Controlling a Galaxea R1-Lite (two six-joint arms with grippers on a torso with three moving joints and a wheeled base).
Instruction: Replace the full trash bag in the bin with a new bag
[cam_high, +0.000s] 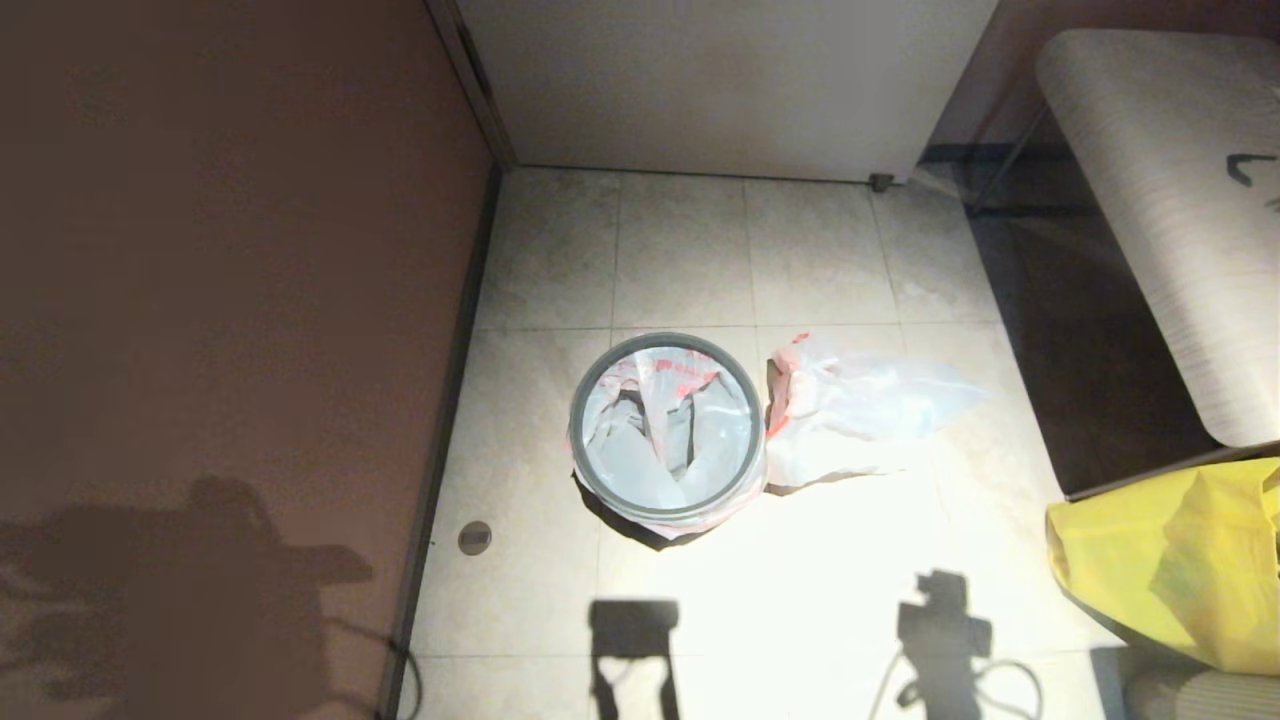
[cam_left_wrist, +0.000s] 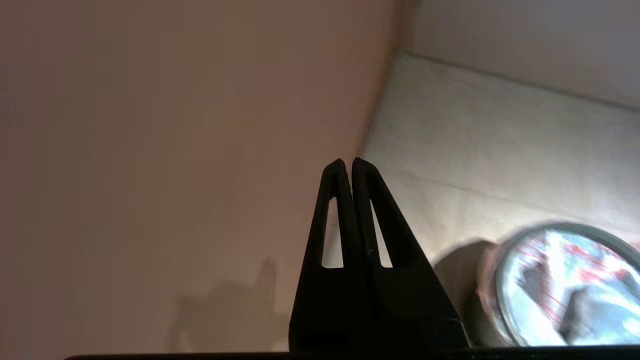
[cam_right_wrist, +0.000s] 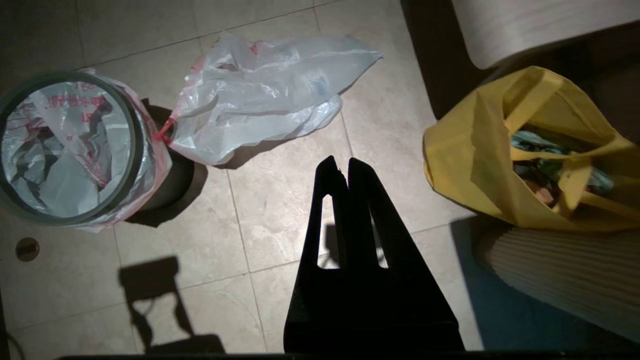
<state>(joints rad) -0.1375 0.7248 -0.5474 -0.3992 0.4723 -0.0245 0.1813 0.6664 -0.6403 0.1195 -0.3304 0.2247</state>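
**Lined bin and loose bag on the tiled floor, both grippers held clear**

At the far left stands a flat, matt brown wall (cam_high: 220, 300), its foot meeting pale square floor tiles (cam_high: 680, 250) along a dark skirting line. A small round drain cover (cam_high: 474, 537) sits in the tile near that edge.

The left gripper (cam_left_wrist: 346, 162) hangs beside the wall, above and apart from the bin; its two thin black tapered fingers are pressed together at the tips, holding nothing.

The bin (cam_high: 590, 478) stands upright in the middle of the floor, round, with a thin grey hoop as rim. A thin, crinkled translucent white bag with red print (cam_high: 668, 425) lines it, its edge folded out over the rim and hanging down the dark outer wall. Open tile lies all around the bin on the wall side and in front.

Just right of the bin, touching its side, a second translucent white bag with red print (cam_high: 860, 415) lies slumped and wrinkled on the floor, its knotted red neck towards the bin. Whether bottles are inside I cannot tell.

The right gripper (cam_right_wrist: 341, 162) hovers over bare tile in front of that bag, well apart from it, fingers closed together and empty.

Farther right sits a big, matt yellow bag (cam_high: 1180, 560), open-mouthed, behind a pale ribbed cushion (cam_high: 1160, 200).
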